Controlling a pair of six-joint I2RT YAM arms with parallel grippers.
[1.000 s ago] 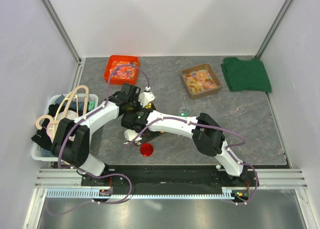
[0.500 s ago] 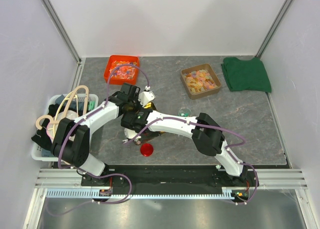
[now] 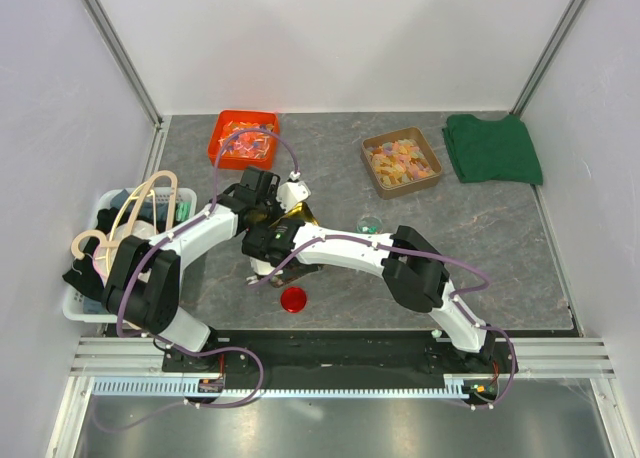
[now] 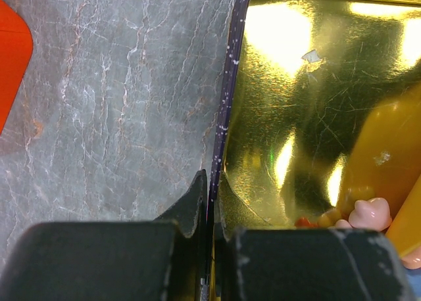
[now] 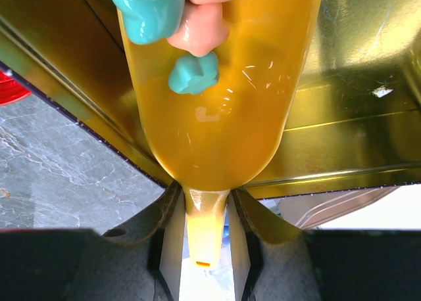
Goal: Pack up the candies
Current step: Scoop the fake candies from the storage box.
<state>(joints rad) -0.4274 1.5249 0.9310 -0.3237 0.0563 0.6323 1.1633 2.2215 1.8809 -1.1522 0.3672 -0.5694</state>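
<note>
**A:** Moved since a second ago: seen from above, the right wrist has crept slightly away from its base toward the left arm. A gold corner of the tin point(image 3: 303, 216) now shows between the two arms.

**B:** What is each gripper doing?

**A:** The left gripper point(image 4: 209, 202) has its fingers clenched on the tin's thin, dark-edged wall, one finger inside and one outside. That pinch probably keeps the tin from sliding on the grey marbled table point(image 4: 112, 97). The right gripper point(image 5: 200, 215) is closed around the narrow handle of a translucent yellow scoop point(image 5: 223, 117). The scoop's bowl reaches out over the tin's gold interior.

**B:** And where are the candies?

**A:** Teal and pink candies point(image 5: 148, 8) sit on the scoop's bowl, gathered toward its far end. The left wrist view shows another pink one and a few smaller bits already lying in the tin, just beside the scoop.

**B:** Why hold the scoop like that?

**A:** With the load bunched at the tip above the open tin, the scoop looks tipped so the sweets can slide off inside. One arm steadies the tin while the other pours.
</note>
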